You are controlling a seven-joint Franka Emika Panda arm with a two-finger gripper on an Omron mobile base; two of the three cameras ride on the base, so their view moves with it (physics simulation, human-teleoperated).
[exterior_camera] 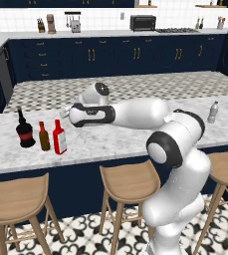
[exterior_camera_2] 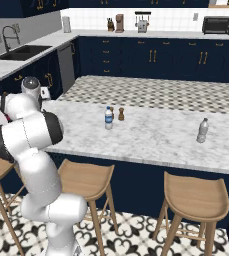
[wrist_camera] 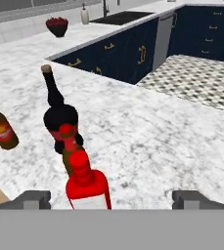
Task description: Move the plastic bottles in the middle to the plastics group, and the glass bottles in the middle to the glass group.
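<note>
Flat red bottle [exterior_camera: 59, 136] stood beside the slim brown bottle [exterior_camera: 44, 137] and black long-necked bottle [exterior_camera: 24, 129] on the marble surface [exterior_camera: 115, 137]. Jaws were apart, empty. Next, judged: fetching the blue-labelled water bottle [exterior_camera_2: 108, 118].

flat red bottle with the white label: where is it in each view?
Left base view: flat red bottle left of centre on the marble island, rightmost of the row.
Right base view: cannot find it.
Hand view: bottom centre, between the fingertips.
Shared landmark: black long-necked bottle.
</note>
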